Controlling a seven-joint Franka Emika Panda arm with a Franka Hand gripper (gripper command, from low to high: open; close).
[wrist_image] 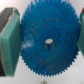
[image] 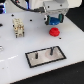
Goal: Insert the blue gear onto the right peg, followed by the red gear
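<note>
Both pictures are small, coarse and soft, with blurred edges throughout. In the exterior view, bright even light washes the glossy white tabletop point(image: 15, 60) almost to glare, and shadows are faint. The wrist view's flat blue toothed gear point(wrist_image: 47, 30) fills the frame, evenly lit but hazy.

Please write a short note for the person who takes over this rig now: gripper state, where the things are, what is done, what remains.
Gripper: shut on the blue gear, one of the fingers at each side of it, held above the table.
Red gear: on the table, beyond the grey plate.
Right peg: bare, like the other peg.
Done: blue gear picked up.
Left: put blue gear on right peg, then red gear.
</note>
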